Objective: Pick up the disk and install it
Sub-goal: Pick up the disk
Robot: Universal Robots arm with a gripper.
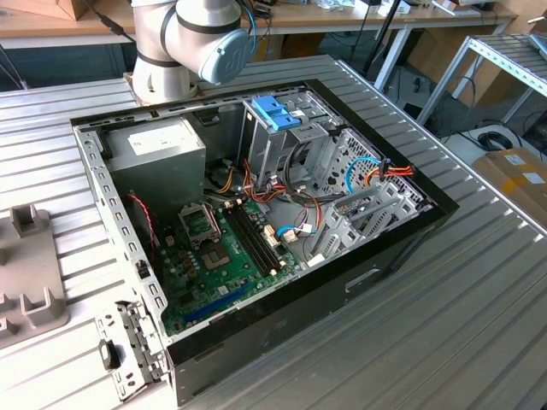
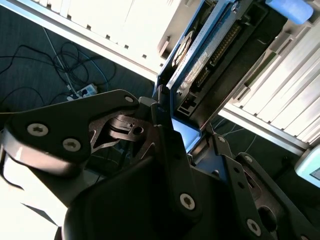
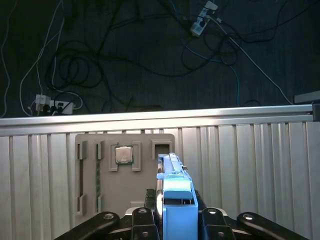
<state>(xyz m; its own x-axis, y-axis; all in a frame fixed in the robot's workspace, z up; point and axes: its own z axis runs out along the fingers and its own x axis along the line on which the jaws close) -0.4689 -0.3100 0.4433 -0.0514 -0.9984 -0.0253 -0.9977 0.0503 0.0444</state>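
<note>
My gripper (image 3: 176, 216) is shut on the disk (image 3: 175, 192), which I see edge-on in the first wrist view with its light-blue frame facing the camera. In the second wrist view the disk (image 2: 200, 60) shows its dark metal body, connector row and blue side rail, clamped between the black fingers (image 2: 165, 125) of the gripper (image 2: 172, 122). The disk hangs in the air above the ribbed metal table (image 3: 250, 165), over a grey holder block (image 3: 125, 170). The open computer case (image 1: 410, 231) lies on the table in the exterior view, with the arm's base (image 1: 192, 38) behind it.
The grey holder block carries a processor chip (image 3: 123, 154) and a memory stick (image 3: 98, 175). Inside the case stand a metal drive cage with a blue latch (image 1: 275, 113), a grey power supply box (image 1: 158, 158) and the motherboard (image 1: 222, 248). Cables lie on the floor (image 3: 125, 55) beyond the table edge.
</note>
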